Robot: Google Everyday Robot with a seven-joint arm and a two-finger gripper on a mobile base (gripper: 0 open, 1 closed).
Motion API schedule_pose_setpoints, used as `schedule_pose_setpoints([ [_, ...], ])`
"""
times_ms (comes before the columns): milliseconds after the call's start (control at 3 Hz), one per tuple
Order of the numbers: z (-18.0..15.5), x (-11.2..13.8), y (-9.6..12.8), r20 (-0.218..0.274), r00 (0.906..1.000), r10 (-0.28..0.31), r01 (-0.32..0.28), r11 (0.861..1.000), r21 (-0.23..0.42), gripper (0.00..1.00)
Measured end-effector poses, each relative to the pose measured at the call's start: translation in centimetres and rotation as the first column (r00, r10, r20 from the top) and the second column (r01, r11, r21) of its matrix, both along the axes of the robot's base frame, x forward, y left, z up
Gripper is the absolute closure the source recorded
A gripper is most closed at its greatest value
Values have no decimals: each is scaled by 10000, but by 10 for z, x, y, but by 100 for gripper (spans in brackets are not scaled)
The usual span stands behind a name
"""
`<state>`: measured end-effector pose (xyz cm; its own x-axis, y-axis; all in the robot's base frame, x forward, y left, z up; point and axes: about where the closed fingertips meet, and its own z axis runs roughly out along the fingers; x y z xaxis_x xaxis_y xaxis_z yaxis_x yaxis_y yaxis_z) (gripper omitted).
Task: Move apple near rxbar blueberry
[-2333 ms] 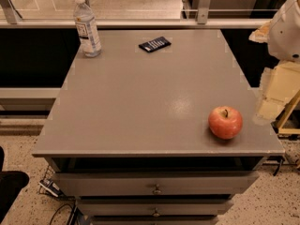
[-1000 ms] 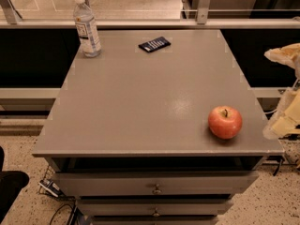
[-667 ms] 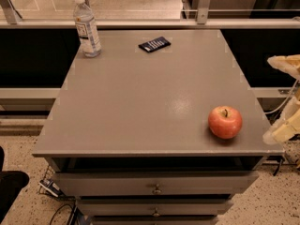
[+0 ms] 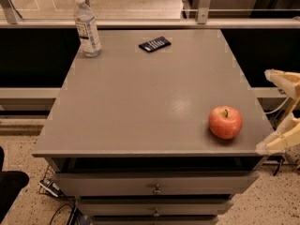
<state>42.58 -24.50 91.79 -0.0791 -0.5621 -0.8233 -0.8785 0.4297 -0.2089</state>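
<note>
Your pincer (image 4: 269, 110) has come down over the last couple of seconds and now hangs just to the right of the apple (image 4: 225, 122), past the table (image 4: 140, 102) edge. Its two pale fingers are spread wide apart with nothing between them, and the mouth faces the apple. The apple has not moved and is untouched, so I judge that the approach is nearly done and the grasp is not yet made. The rxbar blueberry (image 4: 154, 44) lies well apart from the apple, far behind it and to its left, with the water bottle (image 4: 87, 27) further left still. You have the whole carry ahead; slide in level so that you do not nudge the apple into rolling.
</note>
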Motion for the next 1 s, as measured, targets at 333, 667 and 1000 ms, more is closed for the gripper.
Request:
schedule_pose_setpoints([
  [333, 0, 0, 1, 66, 10000, 21, -22, 9999, 139, 0],
  [667, -2, 2, 5, 68, 9999, 93, -95, 9997, 227, 0],
  [1000, -24, 11, 13, -39, 9997, 233, -233, 9997, 95, 0],
])
